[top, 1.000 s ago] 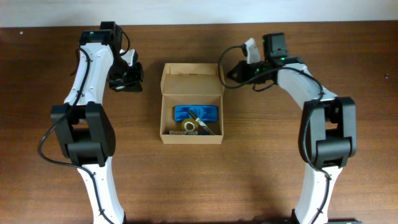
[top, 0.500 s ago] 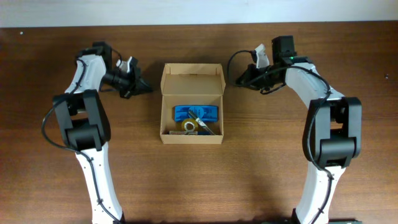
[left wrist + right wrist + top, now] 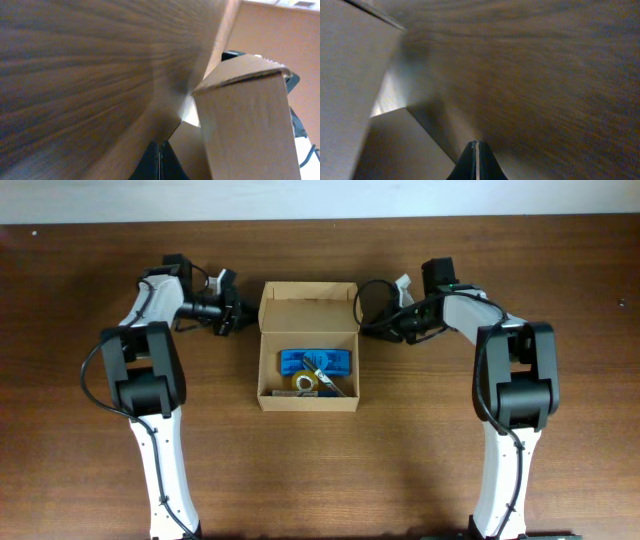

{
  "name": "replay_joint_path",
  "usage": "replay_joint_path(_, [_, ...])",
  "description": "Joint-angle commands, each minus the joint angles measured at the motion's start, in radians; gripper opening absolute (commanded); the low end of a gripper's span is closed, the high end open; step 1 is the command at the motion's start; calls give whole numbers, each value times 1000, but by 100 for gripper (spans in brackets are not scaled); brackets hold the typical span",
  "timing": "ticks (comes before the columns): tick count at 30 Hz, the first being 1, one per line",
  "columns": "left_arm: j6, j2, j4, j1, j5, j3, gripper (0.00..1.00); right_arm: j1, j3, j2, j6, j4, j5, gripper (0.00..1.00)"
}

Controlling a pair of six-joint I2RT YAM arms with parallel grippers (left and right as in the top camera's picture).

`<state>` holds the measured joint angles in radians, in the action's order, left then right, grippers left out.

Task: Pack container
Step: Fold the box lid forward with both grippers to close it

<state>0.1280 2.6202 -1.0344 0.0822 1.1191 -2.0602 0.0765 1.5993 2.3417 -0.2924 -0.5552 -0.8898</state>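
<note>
The container (image 3: 308,402) is being seen mid-worktop (image 3: 420,450), its long axis running across in front of the robot and its lid flap (image 3: 308,308) lying open toward the far side. From overhead, a blue box (image 3: 315,360) and a tape roll (image 3: 305,381) are being shown inside. Neither is being caught by the wrist views, where tabletop and cardboard wall are looming close. The left gripper (image 3: 238,318) and right gripper (image 3: 368,323) are being held pinched together, one just beside each end of the lid.
</note>
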Motion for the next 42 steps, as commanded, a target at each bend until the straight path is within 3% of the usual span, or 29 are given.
replay_joint_path(1, [42, 33, 29, -19, 50, 3, 2, 29, 3, 17, -5, 53, -102, 4])
replay_joint_path(8, [119, 33, 171, -26, 147, 2, 2, 41, 3, 17, -39, 158, -164, 4])
replay_joint_path(14, [118, 33, 214, -29, 177, -26, 2, 43, 5, 16, -110, 303, -198, 4])
replay_joint_path(21, [109, 33, 239, -48, 306, -166, 2, 43, 13, 11, -294, 527, -302, 4])
replay_joint_path(26, [157, 33, 225, -63, 306, -302, 1, 50, 47, -17, -297, 529, -330, 4])
replay_joint_path(32, [134, 33, 63, -69, 253, -446, 2, 64, 90, -76, -296, 501, -307, 4])
replay_joint_path(38, [-123, 32, -312, -73, 146, -586, 1, 78, 95, -161, -242, 368, -221, 4])
replay_joint_path(42, [-252, 31, -516, -82, 76, -658, 1, 96, 95, -245, -103, 171, -97, 4])
